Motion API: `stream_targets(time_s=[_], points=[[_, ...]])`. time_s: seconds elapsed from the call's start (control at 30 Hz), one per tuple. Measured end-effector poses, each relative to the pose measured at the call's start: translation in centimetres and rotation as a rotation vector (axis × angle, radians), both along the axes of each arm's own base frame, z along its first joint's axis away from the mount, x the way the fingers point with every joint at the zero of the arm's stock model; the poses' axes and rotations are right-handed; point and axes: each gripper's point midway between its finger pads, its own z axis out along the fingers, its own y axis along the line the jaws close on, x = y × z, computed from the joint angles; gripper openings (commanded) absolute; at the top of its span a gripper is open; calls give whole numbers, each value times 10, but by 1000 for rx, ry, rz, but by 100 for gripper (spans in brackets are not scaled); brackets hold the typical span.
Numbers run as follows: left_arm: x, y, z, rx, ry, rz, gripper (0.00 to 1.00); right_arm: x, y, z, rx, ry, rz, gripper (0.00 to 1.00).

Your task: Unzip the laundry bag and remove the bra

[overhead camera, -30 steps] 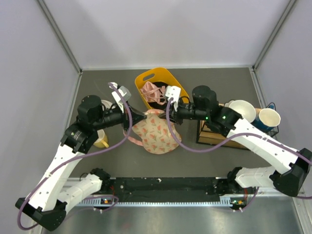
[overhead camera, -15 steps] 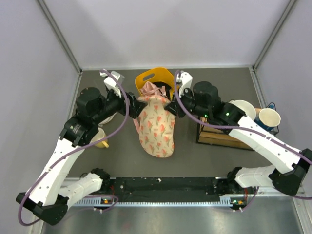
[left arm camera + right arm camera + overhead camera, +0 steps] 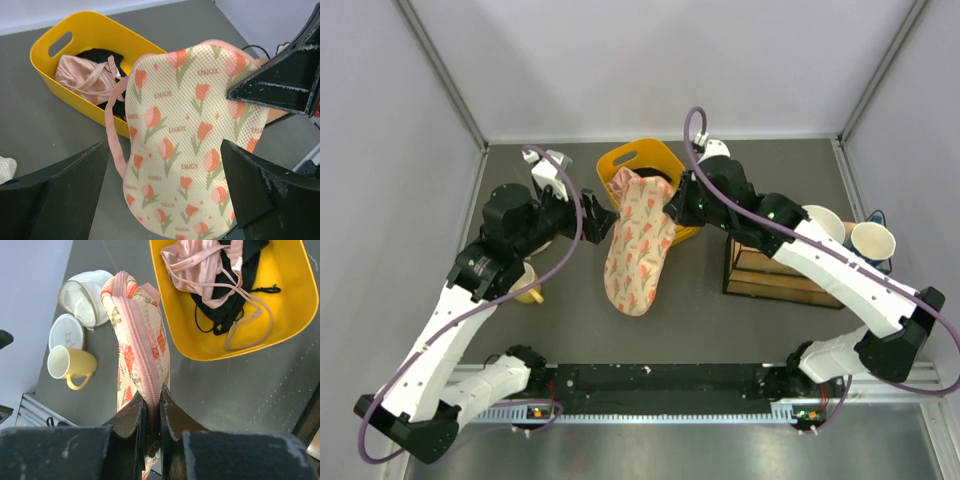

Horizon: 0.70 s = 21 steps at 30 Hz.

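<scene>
Pinching the laundry bag (image 3: 638,245) by its zip edging (image 3: 142,365) in my clamped right pincer (image 3: 152,407) | left pincer (image 3: 164,160) gaping wide beside it | step: unzipping | next: locating the slider

Open mesh cloth, matt, tulip-printed, for the laundry bag (image 3: 185,150); smooth pink woven tape along its zip edging (image 3: 141,337). Smooth, faintly glossy yellow plastic for the basket (image 3: 280,310); within, satiny pink garment (image 3: 192,260) and matt black garment (image 3: 248,252). Glossy glazed finish on the yellow mug (image 3: 67,365). Matt grey worktop (image 3: 250,400), lightly scuffed. Matt black, grainy plastic on the fingers (image 3: 125,435) of the right pincer (image 3: 151,402).
</scene>
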Motion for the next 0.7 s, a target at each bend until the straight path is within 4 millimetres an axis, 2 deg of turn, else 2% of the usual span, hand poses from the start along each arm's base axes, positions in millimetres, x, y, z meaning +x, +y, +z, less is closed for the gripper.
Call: stream_targets(time_s=[0.13, 0.27, 0.37, 0.43, 0.53, 0.7], points=[[-5, -5, -12, -1, 33, -37, 99, 1, -6, -7, -19, 22, -41, 0], [-10, -12, -13, -10, 43, -84, 99, 2, -10, -9, -35, 23, -59, 0], [-14, -17, -15, -24, 58, -115, 91, 4, -13, -9, -41, 18, -72, 0], [-20, -23, -20, -39, 73, -166, 90, 4, -14, -10, -44, 19, -78, 0], [-38, -43, -30, -48, 116, -290, 90, 4, -14, -10, -40, 21, -84, 0], [-73, -86, -44, 3, 143, -444, 90, 8, -9, -4, -35, 37, -100, 0]])
